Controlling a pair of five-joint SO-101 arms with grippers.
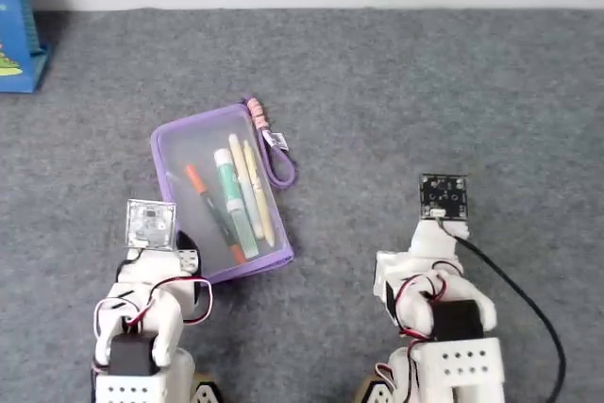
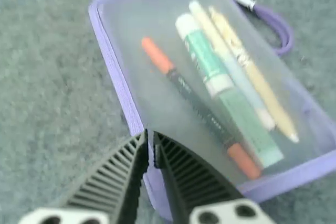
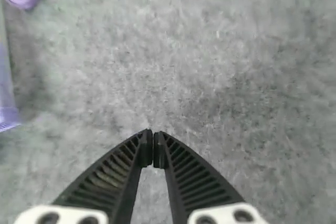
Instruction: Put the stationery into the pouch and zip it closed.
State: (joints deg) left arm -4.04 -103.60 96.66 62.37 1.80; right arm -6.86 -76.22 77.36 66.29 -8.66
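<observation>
Table (image 1: 425,92): covered in grey, carpet-like cloth; both arms are mounted at its near edge.
Pouch (image 1: 179,143): a clear pouch with purple trim, laid flat ahead of the left arm (image 1: 142,318). Its long axis runs away from the arms, with the far end leaning a little to the left.
Right arm (image 1: 439,299): parked well apart from the pouch, to its right.
Left gripper (image 2: 149,142): jaws pressed together with nothing held; the tips are poised at the pouch's near left corner, over the purple edge.
Right gripper (image 3: 153,139): jaws closed and empty, above bare cloth.
Stationery: an orange-capped marker (image 1: 209,205), a green tube (image 1: 233,200) and two pale pens (image 1: 255,191) are seen inside the pouch, lying along its length.
Strap (image 1: 281,169): a purple loop fixed at the far right corner, beside a pink pull (image 1: 257,115).
Zip: whether it is fully closed cannot be told.
Deciding relation: the pouch lies just ahead of the left gripper, so any final pull is judged to fall to that arm, along the long axis.
</observation>
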